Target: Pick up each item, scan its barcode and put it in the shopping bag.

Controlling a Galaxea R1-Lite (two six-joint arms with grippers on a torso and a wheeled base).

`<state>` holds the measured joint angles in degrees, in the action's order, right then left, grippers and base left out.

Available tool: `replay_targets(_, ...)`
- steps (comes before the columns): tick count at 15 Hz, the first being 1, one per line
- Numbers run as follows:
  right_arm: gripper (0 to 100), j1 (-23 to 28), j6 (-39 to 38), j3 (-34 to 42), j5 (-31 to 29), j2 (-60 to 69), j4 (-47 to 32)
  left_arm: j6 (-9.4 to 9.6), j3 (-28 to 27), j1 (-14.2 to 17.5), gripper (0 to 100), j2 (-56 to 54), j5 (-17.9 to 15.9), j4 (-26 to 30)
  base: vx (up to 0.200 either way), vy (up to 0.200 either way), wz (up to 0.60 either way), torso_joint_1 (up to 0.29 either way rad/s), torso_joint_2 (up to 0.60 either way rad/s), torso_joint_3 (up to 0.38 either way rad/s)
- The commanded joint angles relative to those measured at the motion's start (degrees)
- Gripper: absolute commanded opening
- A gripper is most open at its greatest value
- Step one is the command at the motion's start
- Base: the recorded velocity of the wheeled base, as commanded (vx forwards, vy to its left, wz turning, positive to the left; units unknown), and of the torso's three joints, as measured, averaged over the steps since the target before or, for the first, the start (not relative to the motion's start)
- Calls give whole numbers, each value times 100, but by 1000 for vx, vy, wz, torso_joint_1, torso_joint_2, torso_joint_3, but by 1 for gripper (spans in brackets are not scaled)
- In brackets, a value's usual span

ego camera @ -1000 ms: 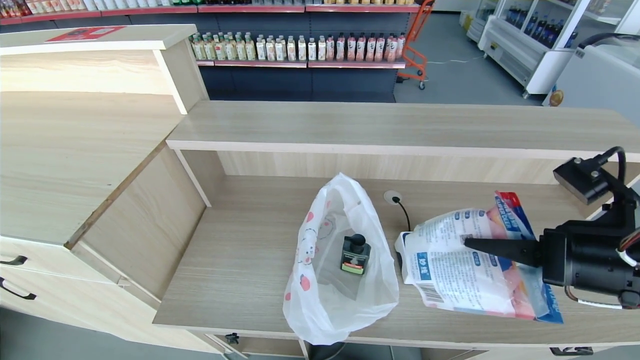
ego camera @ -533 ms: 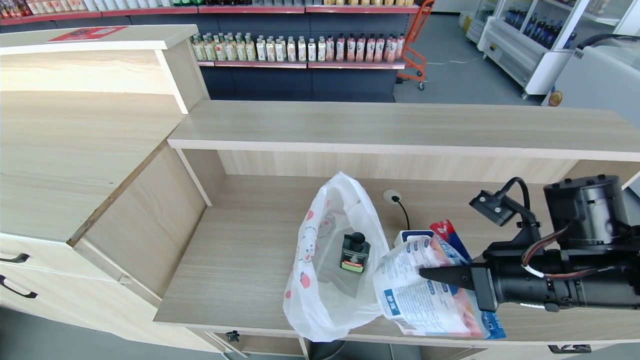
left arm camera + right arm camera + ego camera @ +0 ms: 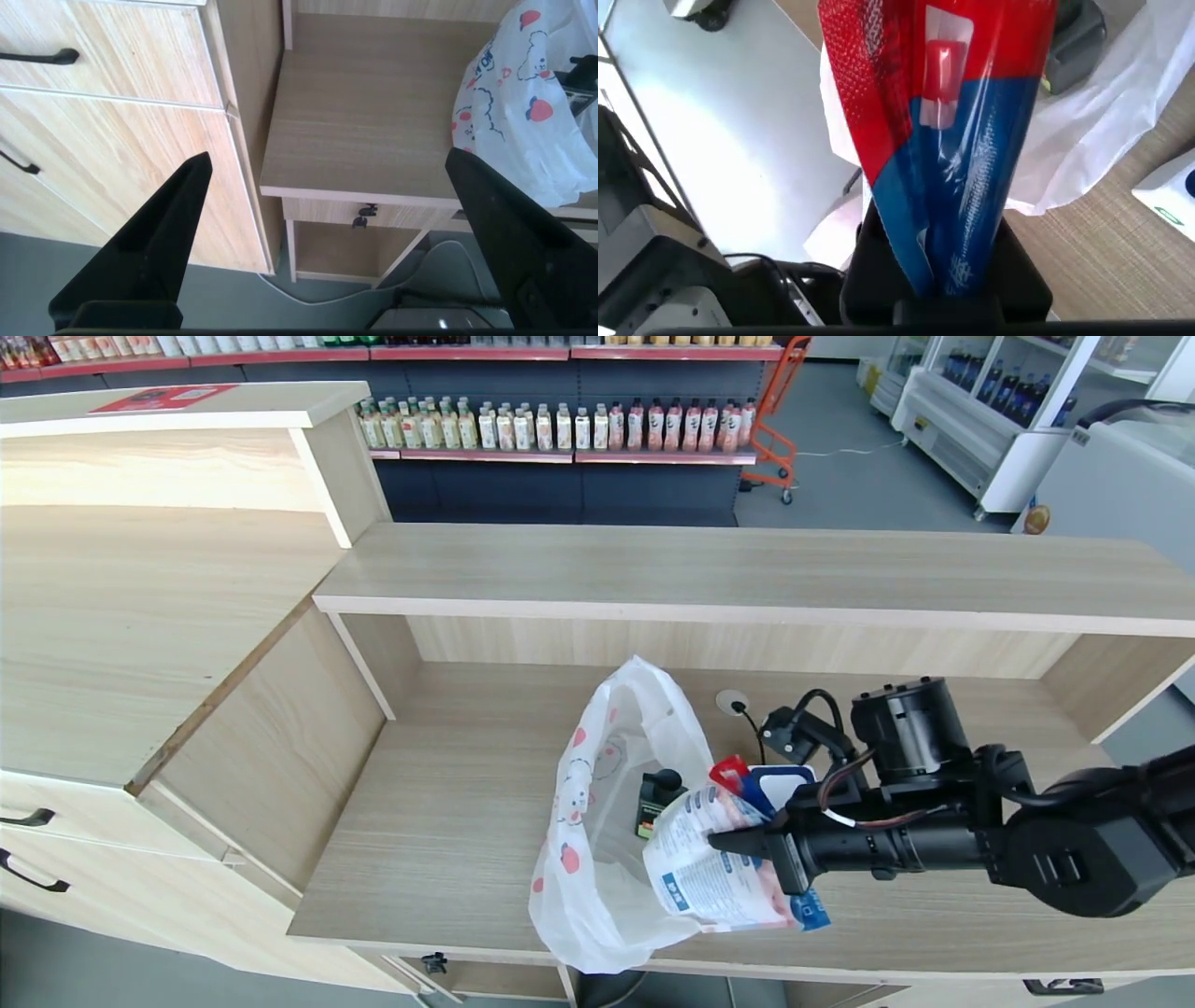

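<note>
A: Where's the right gripper?
B: Low over the counter, near edge, arm in from the right. Fingers clamped on a packet, white w/ blue & red print.
A: Packet vs. shopping bag?
B: Packet's left end overlaps the bag's right rim at the mouth; can't tell if it's inside. Bag's white plastic w/ red shapes, standing open.
A: Anything in it?
B: Dark bottle, black cap, upright, toward the far side.
A: Else?
B: White-blue box just behind the packet; black cable runs back to a round hole in the counter. Far off: shelves of drink bottles, orange cart to their right.
</note>
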<state>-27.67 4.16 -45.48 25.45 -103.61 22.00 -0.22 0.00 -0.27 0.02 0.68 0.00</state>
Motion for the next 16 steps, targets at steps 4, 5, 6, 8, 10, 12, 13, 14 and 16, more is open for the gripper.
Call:
replay_targets(4, 0, -177, 358, -866, 3, -1021, 67, -4, 0, 0, 100, -2, 2, 0, 0, 0, 0, 0, 0, 0)
replay_targets(5, 0, -212, 367, -962, 12, -1144, 137, -4, 0, 0, 100, -2, 2, 0, 0, 0, 0, 0, 0, 0)
replay_targets(6, 0, -256, 367, -1077, 12, -1285, 234, -4, 0, 0, 100, -2, 2, 0, 0, 0, 0, 0, 0, 0)
replay_targets(8, 0, -318, 534, -1349, -14, -1698, 410, -4, 0, 0, 100, -2, 2, 0, 0, 0, 0, 0, 0, 0)
replay_targets(10, 0, -300, 964, -1481, -23, -1961, 410, -4, 0, 0, 100, -2, 2, 0, 0, 0, 0, 0, 0, 0)
replay_targets(12, 0, -309, 1149, -1710, -23, -2199, 410, -4, 0, 0, 100, -2, 2, 0, 0, 0, 0, 0, 0, 0)
replay_targets(13, 0, -318, 1193, -1815, -23, -2287, 410, -4, 0, 0, 100, -2, 2, 0, 0, 0, 0, 0, 0, 0)
replay_targets(14, 0, -318, 1193, -1903, -32, -2348, 410, -4, 0, 0, 100, -2, 2, 0, 0, 0, 0, 0, 0, 0)
replay_targets(16, 0, -326, 1193, -2105, -41, -2506, 410, -4, 0, 0, 100, -2, 2, 0, 0, 0, 0, 0, 0, 0)
